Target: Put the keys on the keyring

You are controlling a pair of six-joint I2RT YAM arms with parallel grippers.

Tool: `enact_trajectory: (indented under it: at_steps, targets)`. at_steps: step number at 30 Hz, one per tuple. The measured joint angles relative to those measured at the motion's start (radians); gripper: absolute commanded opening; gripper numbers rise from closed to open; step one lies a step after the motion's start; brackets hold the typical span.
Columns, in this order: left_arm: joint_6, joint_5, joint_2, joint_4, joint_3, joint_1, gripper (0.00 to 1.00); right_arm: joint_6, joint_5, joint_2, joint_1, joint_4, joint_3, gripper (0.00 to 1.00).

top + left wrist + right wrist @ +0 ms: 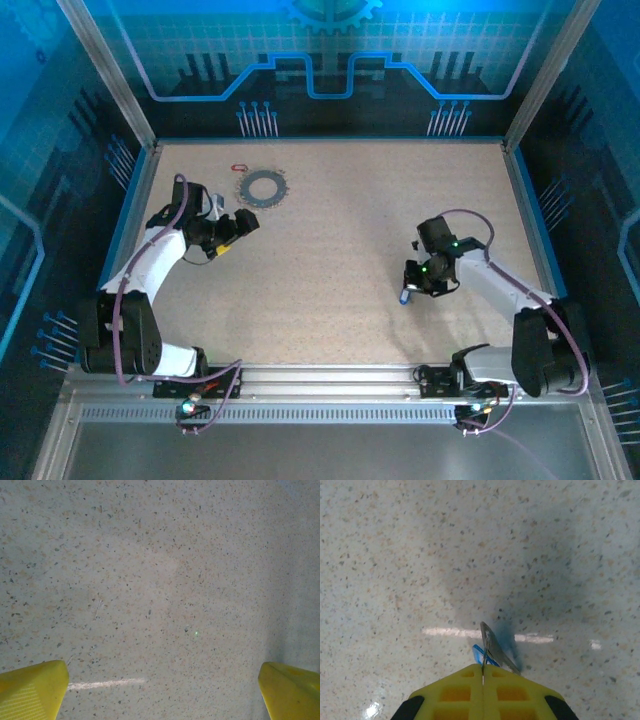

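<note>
- Nearest the arm bases, the right gripper (483, 667) is pinched tight on the blue key (492, 647). The key's metal blade pokes out past the yellow tips, just above the table (340, 250).
- That key is lifted but far from threaded: it hangs on the right side, well apart from the ring.
- Farther back on the left, the left gripper (162, 680) stands wide with nothing between its jaws (speckled table below it). It is near the ring but not touching it.
- Beyond it the keyring (261, 187) lies flat on the table, its hole unoccupied.
- Farthest, the red key (239, 167) lies just beside the ring's far-left rim, not on it.
- My judgement: neither key is on yet, so both threadings remain. The ring probably needs steadying by the free gripper first.
</note>
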Motion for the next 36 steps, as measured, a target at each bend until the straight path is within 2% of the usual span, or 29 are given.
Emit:
enact_trajectory:
  at_steps: [17,21,29,36]
  targets:
    - [0.0,0.006,0.0,0.0,0.0,0.0,0.99,-0.143,-0.003,0.246,-0.065,0.025,0.124,0.0]
    - [0.0,0.006,0.0,0.0,0.0,0.0,0.99,-0.154,-0.003,0.267,-0.068,0.027,0.151,0.1]
    - [0.0,0.006,0.0,0.0,0.0,0.0,0.99,-0.172,0.001,0.267,-0.069,0.025,0.16,0.23]
    - [0.0,0.004,-0.011,0.0,0.001,0.0,0.99,-0.172,0.008,0.163,-0.071,0.029,0.16,0.3]
